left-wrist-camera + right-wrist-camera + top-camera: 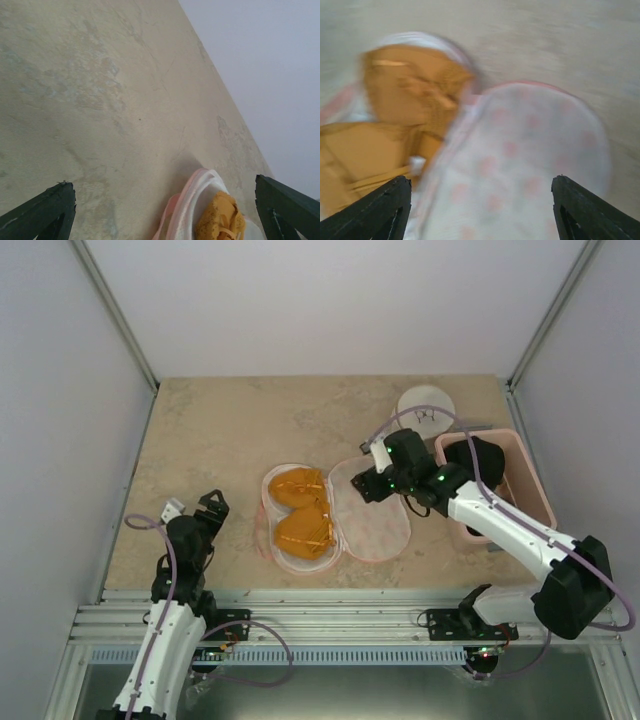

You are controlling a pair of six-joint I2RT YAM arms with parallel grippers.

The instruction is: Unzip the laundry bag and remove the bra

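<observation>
The laundry bag lies open like a book in the middle of the table, its printed lid folded to the right. The orange-yellow bra sits in the left half, both cups showing. My right gripper hovers open over the lid's far edge; in its blurred wrist view the printed lid lies between the fingers and the bra is at left. My left gripper is open and empty, left of the bag; its view shows the pink rim and a bit of bra.
A pink basket holding a dark garment stands at the right. A white round container sits behind it. Bare table lies left and behind the bag.
</observation>
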